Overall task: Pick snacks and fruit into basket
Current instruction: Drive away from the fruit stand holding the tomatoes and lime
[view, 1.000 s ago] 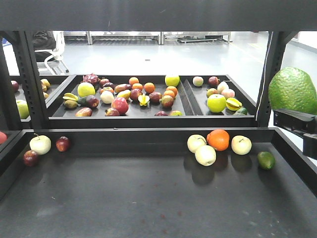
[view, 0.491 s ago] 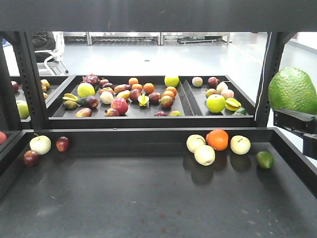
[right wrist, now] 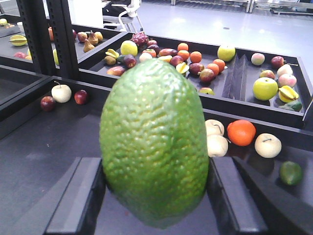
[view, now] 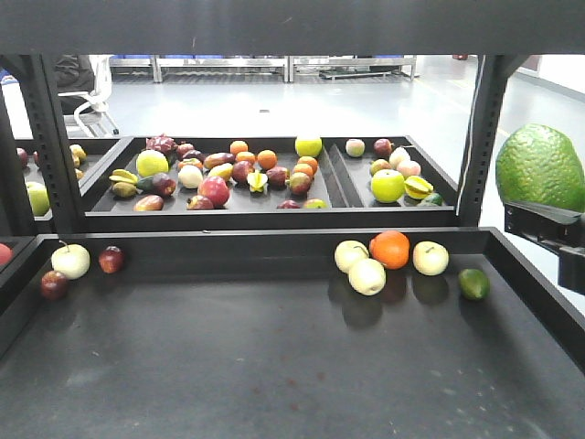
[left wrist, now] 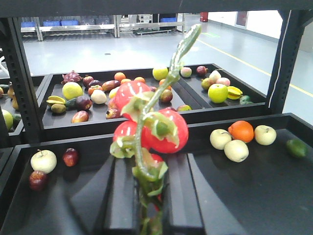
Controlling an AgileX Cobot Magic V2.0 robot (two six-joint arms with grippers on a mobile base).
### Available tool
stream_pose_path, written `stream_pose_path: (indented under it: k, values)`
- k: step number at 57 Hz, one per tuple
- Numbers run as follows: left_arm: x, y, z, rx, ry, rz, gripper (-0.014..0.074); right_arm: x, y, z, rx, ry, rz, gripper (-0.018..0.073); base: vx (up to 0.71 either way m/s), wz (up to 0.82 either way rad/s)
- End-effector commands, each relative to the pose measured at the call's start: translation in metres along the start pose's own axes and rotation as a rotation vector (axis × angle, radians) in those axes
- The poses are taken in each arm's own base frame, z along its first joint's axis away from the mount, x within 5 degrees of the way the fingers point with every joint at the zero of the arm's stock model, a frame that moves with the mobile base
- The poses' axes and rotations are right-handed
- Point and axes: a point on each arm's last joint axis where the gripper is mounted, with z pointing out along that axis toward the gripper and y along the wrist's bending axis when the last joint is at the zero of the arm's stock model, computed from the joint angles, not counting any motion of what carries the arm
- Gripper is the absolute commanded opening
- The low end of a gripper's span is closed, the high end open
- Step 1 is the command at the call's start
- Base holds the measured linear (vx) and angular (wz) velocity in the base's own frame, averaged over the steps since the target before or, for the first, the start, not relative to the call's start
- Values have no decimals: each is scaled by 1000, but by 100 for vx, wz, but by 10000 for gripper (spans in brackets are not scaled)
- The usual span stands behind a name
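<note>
One pebbly green oval fruit (right wrist: pixel 154 142) fills the right claw (right wrist: pixel 154 208).

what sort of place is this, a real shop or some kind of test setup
Most likely a mock produce aisle in a lab or warehouse hall: black metal shelving with trays of loose fruit, a bare grey floor behind, and an office chair.

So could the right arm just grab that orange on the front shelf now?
Probably not yet. The right gripper is shut on the big green fruit, so it has no free grip. The orange itself lies uncovered.
</note>
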Motion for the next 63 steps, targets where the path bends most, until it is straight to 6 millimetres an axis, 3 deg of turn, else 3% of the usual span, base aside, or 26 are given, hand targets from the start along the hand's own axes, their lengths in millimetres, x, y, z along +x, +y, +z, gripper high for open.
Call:
stream_pose_path:
  k: [1,63]
  values:
    - [-17,-1,-6,14,-119,-15,-6,-18,-2,-9,30,-130,-1,-6,-11,-3]
    - [-13,-2,4,14,-90,-14,-6,-18,-1,-13,25,-123,-3,-6,-19,-5]
